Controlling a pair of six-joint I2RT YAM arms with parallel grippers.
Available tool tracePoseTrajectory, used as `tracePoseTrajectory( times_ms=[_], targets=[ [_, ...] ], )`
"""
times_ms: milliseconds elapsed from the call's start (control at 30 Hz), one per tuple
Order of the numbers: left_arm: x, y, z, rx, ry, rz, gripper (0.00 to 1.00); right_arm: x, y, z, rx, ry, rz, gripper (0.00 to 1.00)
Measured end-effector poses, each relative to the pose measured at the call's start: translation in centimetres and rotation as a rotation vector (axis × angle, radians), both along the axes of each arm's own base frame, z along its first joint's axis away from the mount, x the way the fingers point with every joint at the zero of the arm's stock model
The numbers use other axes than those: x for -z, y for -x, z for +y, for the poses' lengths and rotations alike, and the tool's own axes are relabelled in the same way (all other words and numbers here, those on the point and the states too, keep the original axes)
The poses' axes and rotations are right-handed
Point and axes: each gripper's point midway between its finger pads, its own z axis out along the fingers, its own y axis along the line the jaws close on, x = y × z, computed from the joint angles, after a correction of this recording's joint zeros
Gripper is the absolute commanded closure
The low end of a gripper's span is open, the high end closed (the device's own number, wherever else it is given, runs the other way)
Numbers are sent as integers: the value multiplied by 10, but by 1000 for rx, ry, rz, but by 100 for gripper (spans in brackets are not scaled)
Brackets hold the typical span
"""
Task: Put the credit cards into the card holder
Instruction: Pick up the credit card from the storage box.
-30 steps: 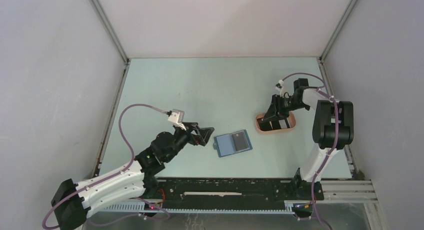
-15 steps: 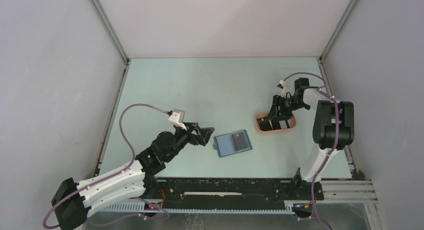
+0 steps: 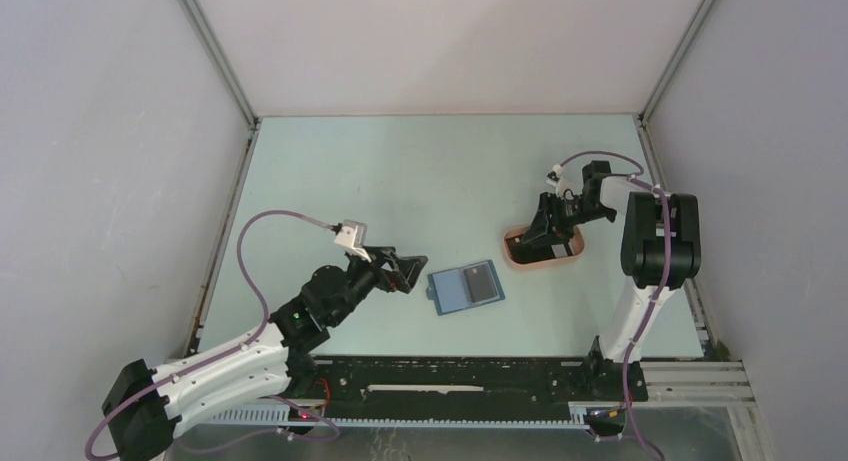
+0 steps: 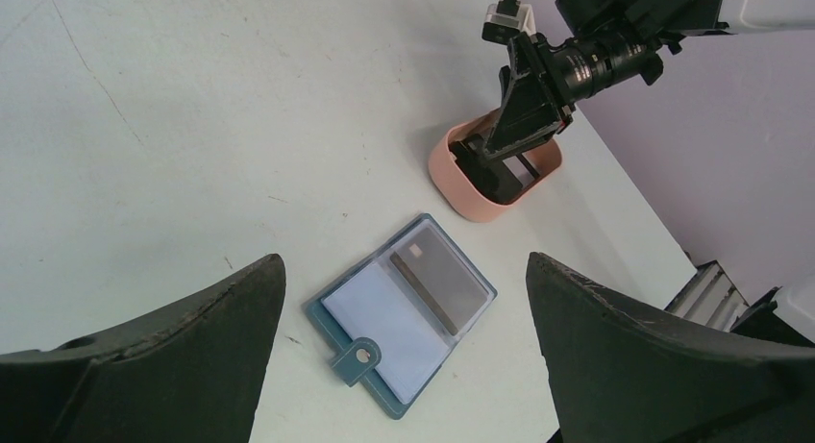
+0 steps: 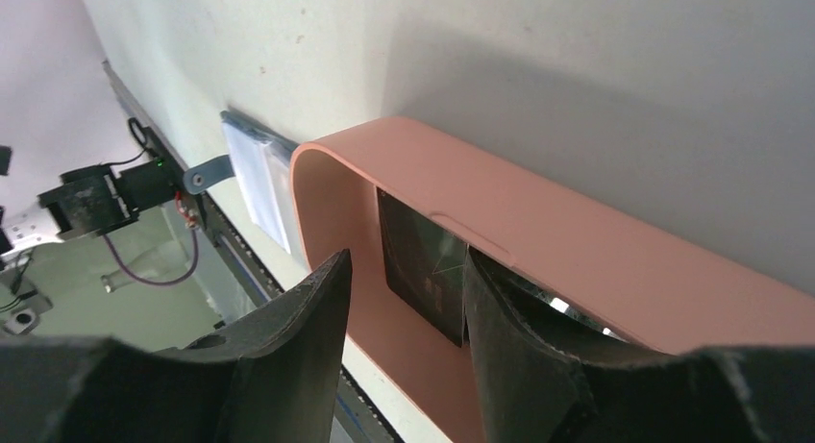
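Though partly hidden overhead, dark card [image 5: 423,265] in tray [image 5: 596,260] shows wrist-side; left gripper [image 4: 404,270] released, right gripper [image 5: 406,270] unclear.

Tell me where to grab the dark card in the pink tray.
Probably its exposed edge, coming down through the open top of the tray: the dark card lies roughly flat inside, so the walls block any sideways approach.

Robotics lab test cell: bare grey panel walls [image 3: 90,131], aluminium frame posts [image 3: 213,53], pale counter [image 3: 400,171], black mounting rail [image 3: 450,374], looped purple cables [image 3: 280,213].
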Motion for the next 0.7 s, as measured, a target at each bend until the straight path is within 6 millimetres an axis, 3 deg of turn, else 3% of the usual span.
tracePoseTrajectory(
  times_ms=[700],
  targets=[
    [2, 0, -1, 0, 1, 9, 0, -36, 11, 30, -43, -258, 23, 47]
  ],
)
